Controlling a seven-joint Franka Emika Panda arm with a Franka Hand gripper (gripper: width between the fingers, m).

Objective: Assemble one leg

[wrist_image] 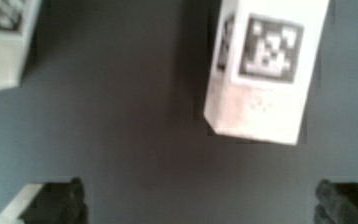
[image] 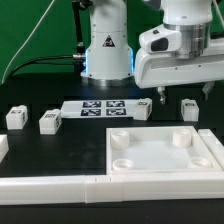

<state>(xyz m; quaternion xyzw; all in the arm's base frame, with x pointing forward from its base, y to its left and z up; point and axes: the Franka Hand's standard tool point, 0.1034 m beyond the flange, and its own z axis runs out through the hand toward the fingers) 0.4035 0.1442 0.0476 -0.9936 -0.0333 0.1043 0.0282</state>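
Several legs stand on the black table in the exterior view: small white blocks with square markers. One leg [image: 188, 108] stands right under my gripper [image: 184, 95], another [image: 143, 108] just to its left, and two more [image: 50, 122] [image: 16, 117] at the far left. In the wrist view the near leg [wrist_image: 265, 70] lies ahead of my gripper [wrist_image: 201, 205], beyond the fingertips [wrist_image: 51, 203]. A second leg [wrist_image: 5, 45] shows at the edge. The jaws are wide open with only bare table between them. The gripper hovers above the leg without touching it.
The large white panel [image: 160, 152] with round corner sockets lies in front of the gripper. The marker board [image: 103, 108] lies behind it at the middle. A long white rail [image: 60, 187] runs along the front edge. The robot base [image: 107, 45] stands at the back.
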